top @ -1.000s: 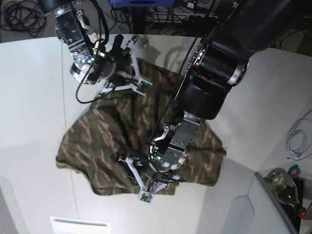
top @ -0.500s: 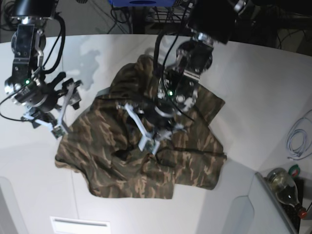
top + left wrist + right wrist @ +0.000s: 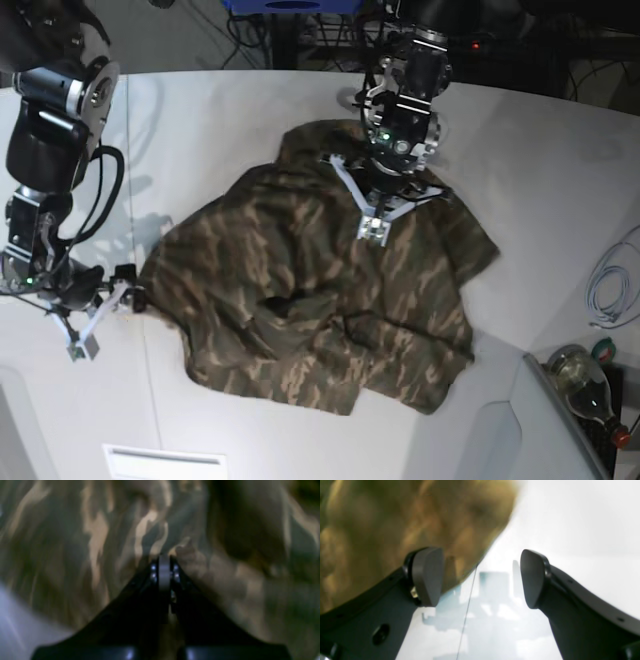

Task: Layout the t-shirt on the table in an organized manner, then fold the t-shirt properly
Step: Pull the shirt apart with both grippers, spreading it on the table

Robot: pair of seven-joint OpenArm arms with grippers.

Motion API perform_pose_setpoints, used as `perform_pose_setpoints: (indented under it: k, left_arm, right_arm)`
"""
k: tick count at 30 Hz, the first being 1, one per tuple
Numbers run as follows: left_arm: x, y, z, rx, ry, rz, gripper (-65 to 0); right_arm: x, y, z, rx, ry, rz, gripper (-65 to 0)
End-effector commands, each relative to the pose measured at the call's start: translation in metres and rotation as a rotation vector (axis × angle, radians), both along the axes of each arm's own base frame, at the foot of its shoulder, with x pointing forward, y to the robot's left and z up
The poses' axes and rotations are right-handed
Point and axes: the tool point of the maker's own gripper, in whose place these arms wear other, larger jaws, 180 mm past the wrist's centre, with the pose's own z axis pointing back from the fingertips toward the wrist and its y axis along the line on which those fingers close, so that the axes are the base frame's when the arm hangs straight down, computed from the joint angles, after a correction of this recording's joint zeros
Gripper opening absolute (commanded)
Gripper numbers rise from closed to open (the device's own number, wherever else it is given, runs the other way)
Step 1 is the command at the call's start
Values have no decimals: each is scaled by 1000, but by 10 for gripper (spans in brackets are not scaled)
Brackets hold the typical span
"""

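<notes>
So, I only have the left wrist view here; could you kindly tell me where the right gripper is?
Observer: The right gripper is at the t-shirt's edge, on the base view's left side.
Operator: Thank you; is it holding any cloth?
Observer: No, its jaws stand open over the white table, with cloth only beside one finger.

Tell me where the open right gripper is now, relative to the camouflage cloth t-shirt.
In the base view the right gripper is at the left, over the white table, just beside the camouflage t-shirt edge.
</notes>
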Motion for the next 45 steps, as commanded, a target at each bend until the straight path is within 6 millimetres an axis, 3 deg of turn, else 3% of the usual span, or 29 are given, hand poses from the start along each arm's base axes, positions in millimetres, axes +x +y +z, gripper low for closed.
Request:
perform_pose_setpoints:
  k: [1,5,7,10,13,14,18,23,25,28,29,34,38,41,45]
  left_arm:
    - [-9,10,0,29,28,18,-650]
    - [2,28,27,53,-54,34,-650]
    - [11,25,44,46,-104,30,-650]
    - [20,24,62,36,-157,37,-650]
    - [24,21,71,29,-183,35,-650]
    - [25,19,71,28,-183,31,-650]
    - [11,23,40,41,-93,34,-650]
    - [-11,27,8,55,4,33,-650]
    - [-15,29,2,59,23,33,-650]
    - [-20,31,-7,70,51,30,-650]
    - [-21,32,-10,73,60,29,-650]
    - [-27,47,-19,105,87,26,-650]
    - [-26,59,-18,129,87,26,-650]
    - [-26,67,-18,145,86,23,-650]
    - [-26,69,-17,150,84,23,-650]
  right_arm:
    - [23,-1,22,14,-75,-3,-206]
    - [24,20,20,-35,-48,101,-209]
    - [10,30,14,-86,-16,169,-207]
    - [-2,52,34,-149,-70,234,-203]
    - [-14,59,48,-194,-91,251,-201]
    - [-16,63,46,-188,-83,255,-201]
    - [-24,89,20,-154,-21,325,-209]
    - [-24,97,4,-115,13,331,-228]
    - [-24,99,-1,-100,21,330,-326]
    - [-20,95,2,-105,13,325,-585]
    - [-20,94,2,-108,13,325,-645]
    - [-19,79,3,-135,16,317,-647]
    - [-9,72,19,-170,-20,314,-639]
    - [-12,63,18,-197,20,313,-587]
    - [-14,70,12,-177,35,317,-446]
